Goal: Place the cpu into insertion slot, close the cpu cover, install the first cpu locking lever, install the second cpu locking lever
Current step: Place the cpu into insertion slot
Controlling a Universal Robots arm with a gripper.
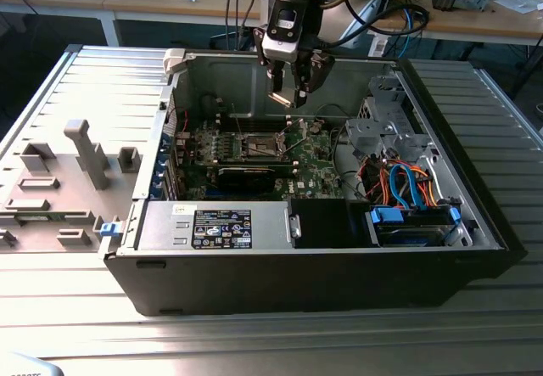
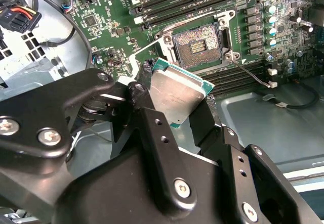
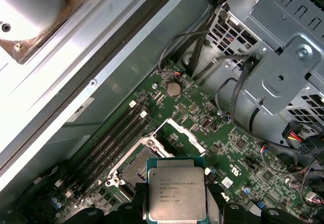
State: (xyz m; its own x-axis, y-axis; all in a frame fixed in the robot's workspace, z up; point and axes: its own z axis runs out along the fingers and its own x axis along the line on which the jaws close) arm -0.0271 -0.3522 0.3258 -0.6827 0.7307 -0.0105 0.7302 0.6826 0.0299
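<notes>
My gripper (image 1: pixel 287 94) hangs inside the open computer case, shut on the cpu (image 1: pixel 282 98), a flat square chip with a silvery top. In both wrist views the cpu (image 2: pixel 179 92) (image 3: pixel 176 196) sits clamped by its edges between the black fingers (image 2: pixel 202 118), tilted and held above the green motherboard (image 1: pixel 316 151). The insertion slot (image 2: pixel 197 44) (image 3: pixel 134 171) lies uncovered below and a little to one side of the chip, with its contact field showing. The cpu cover (image 3: pixel 183 136) stands swung up beside the socket.
Long memory slots (image 3: pixel 111 138) run beside the socket. A metal drive cage (image 1: pixel 382 121) with blue and orange cables (image 1: pixel 407 181) fills the exterior view's right of the case. The power supply (image 1: pixel 221 223) lies along the front. A grey fixture (image 1: pixel 85 151) stands outside on the exterior view's left.
</notes>
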